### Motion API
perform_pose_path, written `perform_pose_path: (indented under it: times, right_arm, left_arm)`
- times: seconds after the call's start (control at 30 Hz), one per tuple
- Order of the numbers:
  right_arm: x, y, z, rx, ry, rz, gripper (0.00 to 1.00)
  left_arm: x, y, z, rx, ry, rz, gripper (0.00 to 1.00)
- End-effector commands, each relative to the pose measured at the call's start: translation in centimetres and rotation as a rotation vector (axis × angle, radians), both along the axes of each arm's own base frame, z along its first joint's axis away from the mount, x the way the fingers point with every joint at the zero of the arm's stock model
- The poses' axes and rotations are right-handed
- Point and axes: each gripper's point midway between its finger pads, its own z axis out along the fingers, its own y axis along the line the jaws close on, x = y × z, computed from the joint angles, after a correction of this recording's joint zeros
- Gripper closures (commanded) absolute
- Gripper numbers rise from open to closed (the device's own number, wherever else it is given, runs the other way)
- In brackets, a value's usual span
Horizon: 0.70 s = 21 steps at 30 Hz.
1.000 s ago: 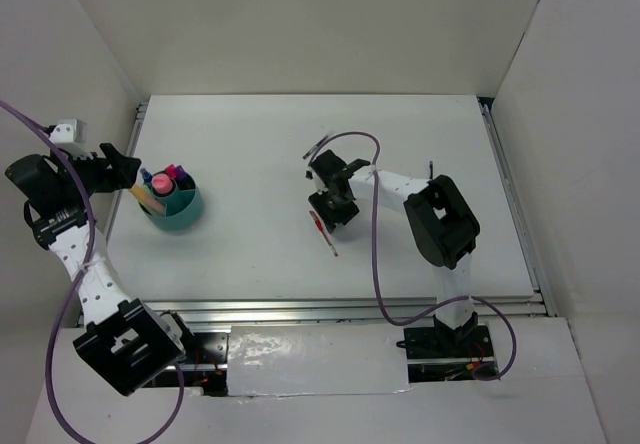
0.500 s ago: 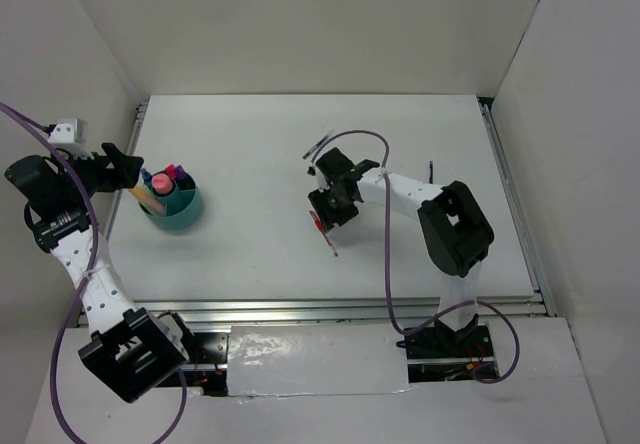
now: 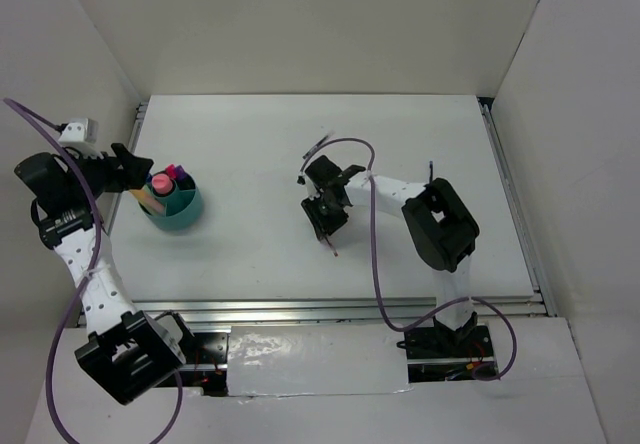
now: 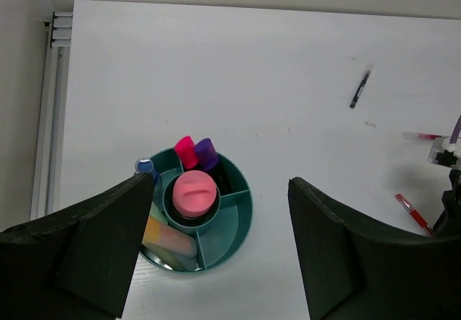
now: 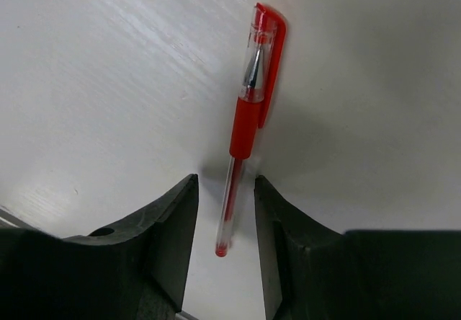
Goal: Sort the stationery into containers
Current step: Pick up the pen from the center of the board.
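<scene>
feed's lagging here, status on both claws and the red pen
Left claw open, by teal cup. Right claw open, straddling red pen. Pen flat on table, nothing blocking.

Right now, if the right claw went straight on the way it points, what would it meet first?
Probably the red pen lying between its fingers, then the table; its height above them is unclear.

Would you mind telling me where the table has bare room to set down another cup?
Bare table lies between the teal cup and the right claw, and from the right arm to the right-hand rail. Crowded around the red pen, straddled by that claw.
</scene>
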Motion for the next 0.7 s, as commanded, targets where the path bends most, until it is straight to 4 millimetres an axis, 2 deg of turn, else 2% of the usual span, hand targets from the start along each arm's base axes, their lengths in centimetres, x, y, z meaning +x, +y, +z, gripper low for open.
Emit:
perform_pose_path:
  times: [0.0,0.07,0.1,0.13,0.17,0.2,0.27,0.3,0.33,0.37,0.4,0.43,0.47,0.5,0.53,0.6,0.67]
  right_arm:
    - [0.1,-0.2,-1.7,-0.048,0.013,-0.002,0.56]
    - [0.1,-0.6,-2.3,-0.071,0.02,-0.002,0.69]
    - [0.1,-0.6,-2.4,-0.076,0.019,-0.002,0.84]
    - [0.1,-0.5,-2.2,-0.073,0.016,0.004,0.93]
    - [0.1,-0.3,-2.0,-0.062,0.011,0.009,1.0]
    - [0.2,-0.2,-1.6,-0.049,0.003,0.013,1.0]
    - [0.6,1.3,1.0,0.05,-0.038,0.047,1.0]
    - [0.6,1.8,3.4,0.111,-0.078,0.066,1.0]
    - [0.5,3.0,5.3,0.198,-0.096,0.102,1.0]
    - [0.2,3.5,6.6,0.246,-0.114,0.137,1.0]
    - [-0.1,4.0,9.8,0.321,-0.164,0.167,1.0]
    - [-0.1,4.6,11.9,0.386,-0.202,0.194,1.0]
    - [-1.0,5.2,13.6,0.46,-0.196,0.238,1.0]
    - [-1.6,5.4,16.3,0.519,-0.236,0.26,1.0]
    - [-1.8,5.8,18.0,0.566,-0.262,0.277,1.0]
    - [-3.0,6.2,21.3,0.652,-0.282,0.313,1.0]
    - [-3.9,6.4,24.0,0.724,-0.301,0.341,1.0]
  left_arm:
    - [-0.1,-1.0,1.7,0.039,-0.045,-0.043,0.13]
    - [-0.2,-1.9,1.3,0.021,-0.032,-0.077,0.14]
    - [-0.2,-2.4,1.3,0.014,-0.028,-0.093,0.15]
    - [-0.3,-2.9,1.1,0.001,-0.016,-0.11,0.16]
    - [-0.4,-4.1,0.9,-0.018,-0.009,-0.16,0.17]
    - [-0.5,-5.0,0.7,-0.029,-0.004,-0.194,0.17]
    - [-0.8,-7.8,0.4,-0.057,0.009,-0.29,0.18]
    - [-1.2,-9.4,-0.3,-0.1,0.031,-0.336,0.18]
    - [-1.8,-11.9,-0.2,-0.11,0.029,-0.404,0.18]
    - [-2.0,-13.2,0.0,-0.116,0.01,-0.439,0.18]
    - [-2.5,-14.6,-1.3,-0.191,0.054,-0.448,0.17]
    - [-3.3,-16.9,-1.0,-0.202,0.04,-0.502,0.17]
    - [-3.7,-17.8,-2.2,-0.239,0.06,-0.512,0.15]
    - [-3.6,-18.8,-1.5,-0.274,0.036,-0.514,0.15]
    - [-4.3,-20.5,-0.9,-0.283,0.017,-0.562,0.14]
    - [-4.7,-22.4,-0.4,-0.322,0.013,-0.588,0.13]
    - [-4.8,-23.6,0.3,-0.338,0.008,-0.605,0.12]
